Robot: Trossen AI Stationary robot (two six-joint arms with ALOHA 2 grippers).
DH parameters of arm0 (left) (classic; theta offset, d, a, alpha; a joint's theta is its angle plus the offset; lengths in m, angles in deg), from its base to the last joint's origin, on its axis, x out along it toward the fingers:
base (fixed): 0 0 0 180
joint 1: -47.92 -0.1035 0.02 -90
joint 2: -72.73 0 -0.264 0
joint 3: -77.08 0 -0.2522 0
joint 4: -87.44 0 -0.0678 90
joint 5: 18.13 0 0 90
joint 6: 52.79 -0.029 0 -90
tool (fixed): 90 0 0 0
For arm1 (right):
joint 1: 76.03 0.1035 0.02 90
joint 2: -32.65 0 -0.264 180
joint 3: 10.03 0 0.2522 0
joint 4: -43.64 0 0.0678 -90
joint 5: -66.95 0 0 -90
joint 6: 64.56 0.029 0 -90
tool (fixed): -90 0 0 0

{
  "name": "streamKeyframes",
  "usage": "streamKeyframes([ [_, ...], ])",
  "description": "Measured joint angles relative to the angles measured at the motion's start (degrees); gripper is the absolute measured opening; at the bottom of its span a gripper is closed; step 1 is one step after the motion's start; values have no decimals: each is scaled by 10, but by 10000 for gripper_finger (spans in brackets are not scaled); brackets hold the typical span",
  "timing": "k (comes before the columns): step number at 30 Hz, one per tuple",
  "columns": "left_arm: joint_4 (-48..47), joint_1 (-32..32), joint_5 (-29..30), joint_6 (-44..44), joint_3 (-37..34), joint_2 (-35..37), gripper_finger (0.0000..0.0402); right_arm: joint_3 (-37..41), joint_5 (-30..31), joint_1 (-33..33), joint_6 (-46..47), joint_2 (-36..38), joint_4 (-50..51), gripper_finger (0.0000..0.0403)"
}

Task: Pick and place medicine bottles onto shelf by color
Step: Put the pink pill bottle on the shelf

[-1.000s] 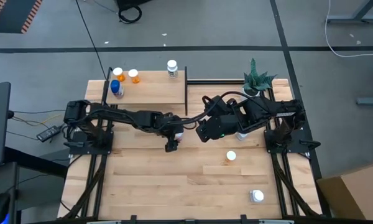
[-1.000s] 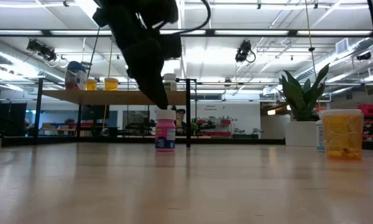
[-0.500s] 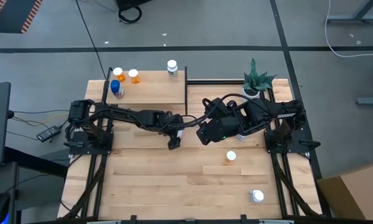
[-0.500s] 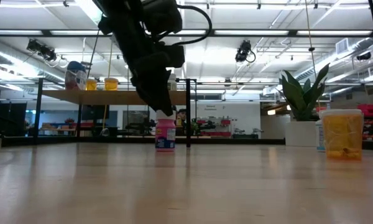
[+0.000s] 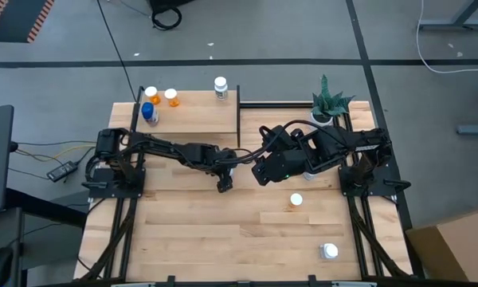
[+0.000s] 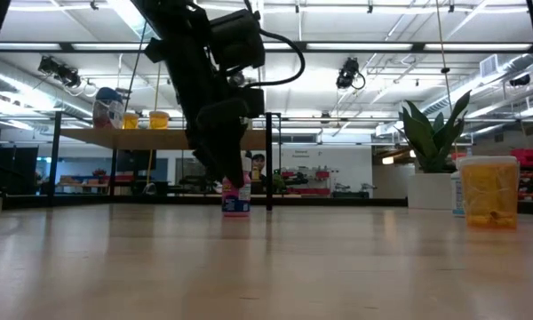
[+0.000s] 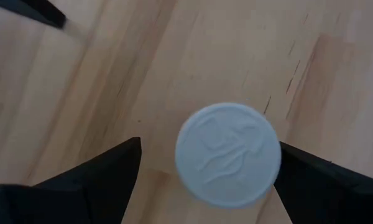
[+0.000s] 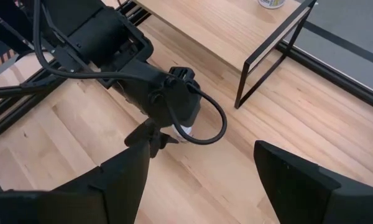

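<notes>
Bright even overhead light; ceiling strip lights point(image 6: 142, 22) glare in low view; left wrist view soft, blurred.

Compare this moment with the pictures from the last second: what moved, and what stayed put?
The left end effector has come down around the pink bottle, its fingers open on either side of the white cap; nothing is gripped yet. The bottle has not shifted. The right end effector barely moved, open. The bottles on the shelf and the orange bottle are unchanged.
</notes>
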Motion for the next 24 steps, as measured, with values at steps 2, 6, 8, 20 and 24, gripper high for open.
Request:
streamKeyframes([
  [2,-1,0,0,0,0,0,334,0,0,0,0,0,0,296],
  [6,-2,0,0,2,0,0,313,0,0,0,0,0,0,296],
  [8,-2,0,0,4,0,0,301,0,0,0,0,0,0,296],
  [20,-3,0,-27,15,0,0,232,0,0,0,0,0,0,296],
  [24,-3,0,-44,18,0,0,207,0,1,0,0,0,0,296],
])
